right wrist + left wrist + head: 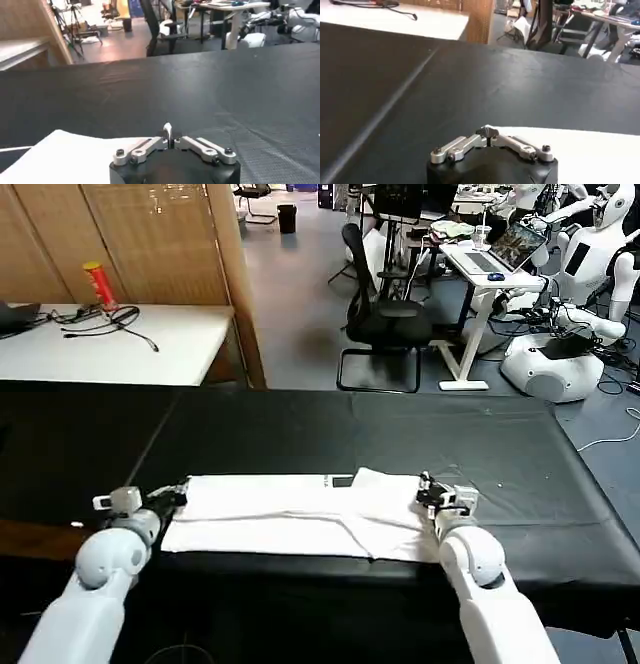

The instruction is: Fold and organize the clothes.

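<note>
Item — my two arms enter from the near edge, angled forward over the black table covering point(300, 424). Left gripper point(180, 494) pinched tight on the left end of the white T-shirt point(290, 514); right gripper point(425, 490) pinched on its right end. The shirt lies as a folded strip between them, near the table's front. Beyond — an office chair point(385, 324).

arms: white, rounded | left claw point(178, 496): black, silver links, screws
</note>
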Action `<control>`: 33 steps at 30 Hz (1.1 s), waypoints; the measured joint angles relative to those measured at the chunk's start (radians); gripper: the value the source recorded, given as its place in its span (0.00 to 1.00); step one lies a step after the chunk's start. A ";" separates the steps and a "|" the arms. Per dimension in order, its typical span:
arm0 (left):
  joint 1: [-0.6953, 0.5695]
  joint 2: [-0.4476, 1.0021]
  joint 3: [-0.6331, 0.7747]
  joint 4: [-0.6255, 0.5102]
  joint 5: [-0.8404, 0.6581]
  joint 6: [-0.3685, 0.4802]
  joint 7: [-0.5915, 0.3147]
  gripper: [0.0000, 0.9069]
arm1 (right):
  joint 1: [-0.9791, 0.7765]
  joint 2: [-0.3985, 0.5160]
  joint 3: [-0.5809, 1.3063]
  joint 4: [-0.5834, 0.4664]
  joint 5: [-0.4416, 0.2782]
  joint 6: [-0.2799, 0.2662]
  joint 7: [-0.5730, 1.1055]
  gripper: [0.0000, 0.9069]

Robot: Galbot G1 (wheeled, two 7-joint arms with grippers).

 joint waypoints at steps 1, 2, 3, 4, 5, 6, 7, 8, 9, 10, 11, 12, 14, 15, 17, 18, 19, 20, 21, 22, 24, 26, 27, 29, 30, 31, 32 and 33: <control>-0.011 -0.001 0.005 0.006 0.006 -0.005 0.003 0.97 | -0.004 -0.001 0.003 0.004 0.000 0.001 -0.009 0.62; -0.021 -0.001 0.010 0.012 0.009 -0.011 0.007 0.97 | -0.007 -0.003 0.007 0.009 0.000 0.001 -0.020 0.97; -0.028 -0.001 0.011 0.016 0.012 -0.014 0.007 0.97 | -0.012 -0.007 0.012 0.015 -0.002 0.001 -0.036 0.97; -0.033 -0.001 0.011 0.018 0.016 -0.017 0.008 0.97 | -0.018 -0.011 0.017 0.021 -0.005 0.001 -0.045 0.97; -0.037 -0.001 0.011 0.018 0.021 -0.024 0.008 0.97 | -0.023 -0.015 0.021 0.026 -0.006 0.000 -0.055 0.97; -0.038 -0.001 0.011 0.018 0.024 -0.029 0.008 0.97 | -0.029 -0.019 0.025 0.033 -0.006 -0.001 -0.062 0.97; -0.038 0.001 0.009 0.017 0.024 -0.032 0.008 0.97 | -0.036 -0.023 0.028 0.042 -0.005 -0.002 -0.067 0.97; -0.037 0.003 0.005 0.015 0.026 -0.034 0.008 0.97 | -0.044 -0.028 0.033 0.053 -0.003 -0.004 -0.069 0.97; -0.034 0.005 0.002 0.011 0.030 -0.037 0.008 0.97 | -0.051 -0.033 0.038 0.063 0.001 -0.005 -0.070 0.97; -0.031 0.007 -0.003 0.006 0.032 -0.040 0.008 0.97 | -0.058 -0.036 0.040 0.075 0.006 -0.007 -0.070 0.97; -0.026 0.009 -0.007 0.000 0.032 -0.041 0.008 0.97 | -0.066 -0.039 0.044 0.089 0.011 -0.008 -0.070 0.97; -0.020 0.011 -0.012 -0.006 0.030 -0.041 0.008 0.97 | -0.074 -0.043 0.049 0.103 0.017 -0.010 -0.070 0.97; -0.008 0.015 -0.022 -0.019 0.025 -0.041 0.008 0.97 | -0.093 -0.053 0.060 0.136 0.031 -0.012 -0.069 0.97; -0.001 0.016 -0.027 -0.027 0.024 -0.041 0.007 0.97 | -0.103 -0.057 0.065 0.151 0.035 -0.013 -0.069 0.97; 0.016 0.018 -0.041 -0.044 0.017 -0.041 0.006 0.97 | -0.119 -0.062 0.072 0.182 0.040 -0.013 -0.068 0.97; 0.024 0.018 -0.045 -0.054 0.016 -0.042 0.006 0.97 | -0.128 -0.063 0.075 0.195 0.041 -0.014 -0.068 0.97; 0.033 0.017 -0.052 -0.063 0.013 -0.042 0.006 0.97 | -0.136 -0.062 0.077 0.209 0.042 -0.016 -0.068 0.97; 0.041 0.014 -0.059 -0.072 0.008 -0.042 0.005 0.97 | -0.142 -0.062 0.078 0.220 0.042 -0.016 -0.067 0.97; 0.050 0.009 -0.065 -0.081 0.001 -0.043 0.005 0.97 | -0.148 -0.061 0.080 0.230 0.042 -0.017 -0.067 0.97; 0.058 0.004 -0.071 -0.088 -0.007 -0.043 0.005 0.97 | -0.153 -0.060 0.082 0.239 0.042 -0.018 -0.066 0.97; 0.074 -0.004 -0.082 -0.101 -0.023 -0.049 0.009 0.97 | -0.164 -0.059 0.086 0.255 0.042 -0.018 -0.066 0.97; 0.092 -0.014 -0.091 -0.113 -0.020 -0.060 0.021 0.97 | -0.172 -0.060 0.090 0.267 0.042 -0.018 -0.066 0.97; 0.105 -0.022 -0.096 -0.122 -0.015 -0.068 0.028 0.97 | -0.176 -0.060 0.093 0.272 0.042 -0.018 -0.066 0.97; 0.129 -0.036 -0.105 -0.134 -0.002 -0.078 0.038 0.97 | -0.183 -0.061 0.096 0.279 0.042 -0.017 -0.065 0.97; 0.142 -0.042 -0.110 -0.138 0.008 -0.086 0.044 0.97 | -0.186 -0.061 0.097 0.283 0.041 -0.017 -0.065 0.97; 0.155 -0.047 -0.114 -0.140 0.012 -0.091 0.047 0.97 | -0.190 -0.061 0.098 0.285 0.041 -0.016 -0.065 0.97; 0.165 -0.051 -0.117 -0.140 0.013 -0.094 0.047 0.97 | -0.192 -0.061 0.099 0.287 0.041 -0.016 -0.065 0.97; 0.177 -0.055 -0.121 -0.140 0.014 -0.097 0.048 0.97 | -0.194 -0.061 0.099 0.290 0.040 -0.016 -0.065 0.97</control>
